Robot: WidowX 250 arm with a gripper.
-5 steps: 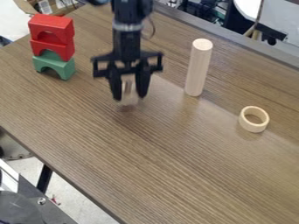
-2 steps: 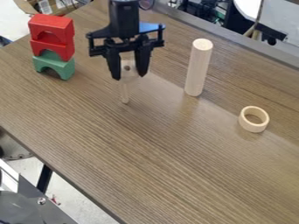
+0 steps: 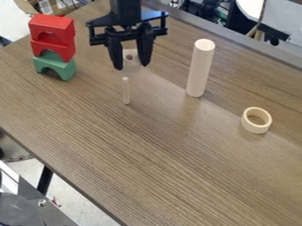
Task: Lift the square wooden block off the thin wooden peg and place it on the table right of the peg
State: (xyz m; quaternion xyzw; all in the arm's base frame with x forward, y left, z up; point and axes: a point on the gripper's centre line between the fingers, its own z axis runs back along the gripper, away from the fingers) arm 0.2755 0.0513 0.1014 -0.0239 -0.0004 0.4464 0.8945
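Note:
My gripper (image 3: 131,66) hangs above the table at the upper middle, with its two fingers closed on a small pale block (image 3: 130,56) that has a dark round spot on its face. Just below it, a thin pale peg (image 3: 126,92) stands upright on the table, and a gap separates the peg's top from the block. To the right a thick pale wooden cylinder (image 3: 200,68) stands on end. A pale wooden ring (image 3: 256,120) rests farther right.
At the upper left, two red arch blocks (image 3: 52,28) are stacked on a green arch block (image 3: 55,66). The brown table (image 3: 153,163) has its near edge running diagonally at lower left. A grey strip lines its far edge.
My gripper has risen, moving up the view with the pale block. The thin peg, earlier hidden behind or under the block, now stands fully exposed below it.

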